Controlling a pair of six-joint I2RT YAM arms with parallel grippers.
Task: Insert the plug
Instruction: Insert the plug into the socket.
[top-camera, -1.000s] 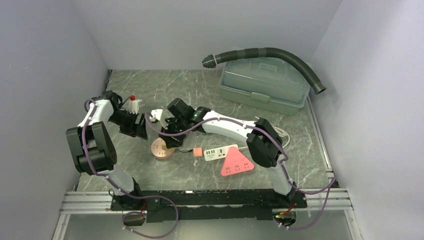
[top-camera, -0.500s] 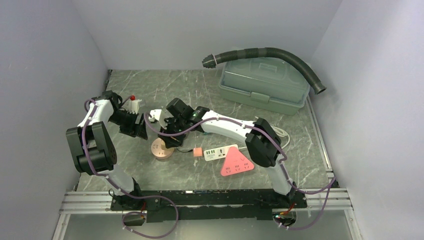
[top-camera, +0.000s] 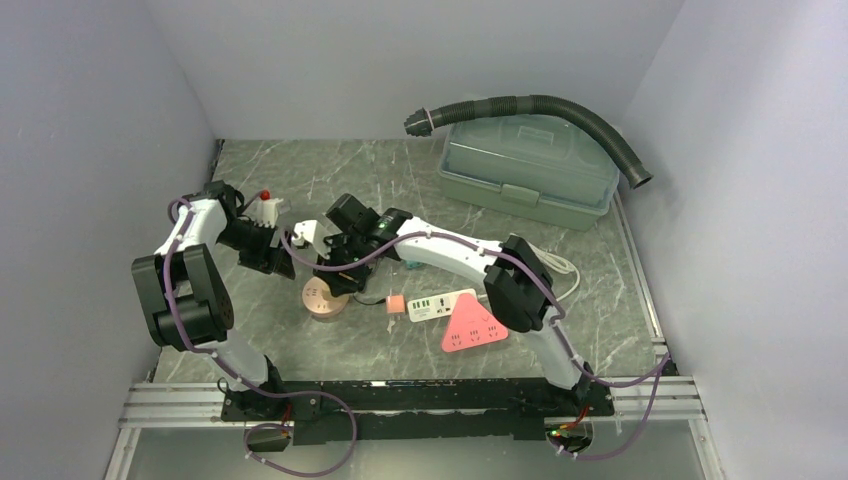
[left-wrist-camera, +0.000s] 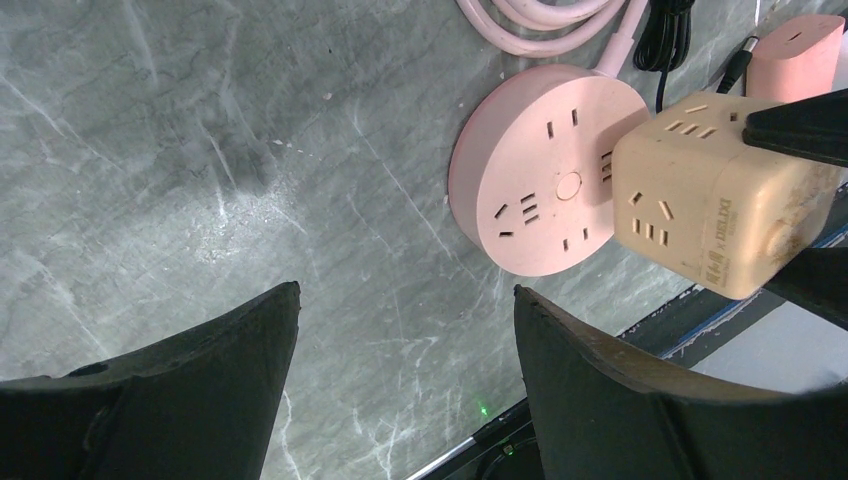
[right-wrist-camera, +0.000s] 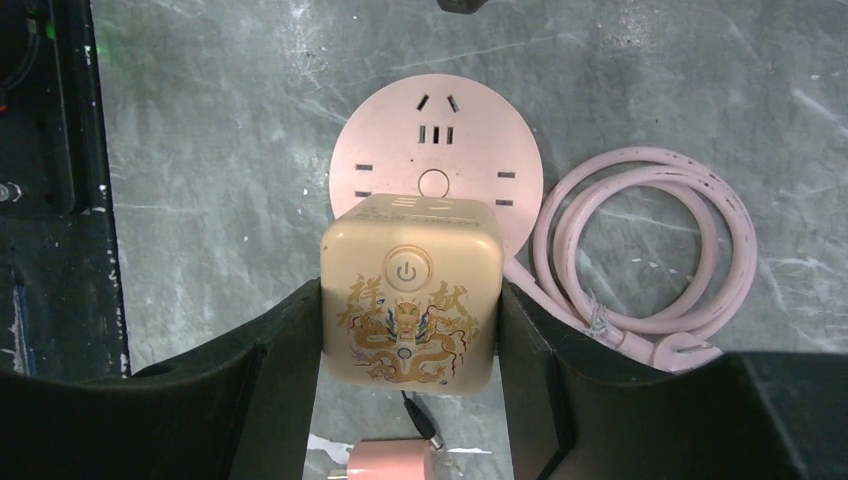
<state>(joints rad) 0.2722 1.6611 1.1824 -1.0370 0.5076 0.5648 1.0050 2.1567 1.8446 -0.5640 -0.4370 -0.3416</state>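
The plug is a beige cube (right-wrist-camera: 408, 300) with a power button and a gold dragon print. My right gripper (right-wrist-camera: 408, 305) is shut on its two sides. It hangs over the right part of the round pink socket (right-wrist-camera: 437, 150), covering part of its face. The left wrist view shows the cube (left-wrist-camera: 720, 200) at the right edge of the socket disc (left-wrist-camera: 540, 190), between dark fingers. My left gripper (left-wrist-camera: 405, 300) stands open over bare marble to the left of the socket. From above, the socket (top-camera: 323, 298) lies below the right gripper (top-camera: 335, 262), with the left gripper (top-camera: 275, 258) beside it.
The socket's pink cable (right-wrist-camera: 640, 260) is coiled beside it. A small pink adapter (right-wrist-camera: 390, 460) and a black barrel plug (right-wrist-camera: 425, 428) lie close by. A white power strip (top-camera: 440, 303), a pink triangular strip (top-camera: 475, 328), a green box (top-camera: 525, 165) with a hose (top-camera: 540, 105), and a small bottle (top-camera: 265, 205) also stand on the table.
My right arm has shifted slightly left with the cube still in its grip. The left arm has not moved.
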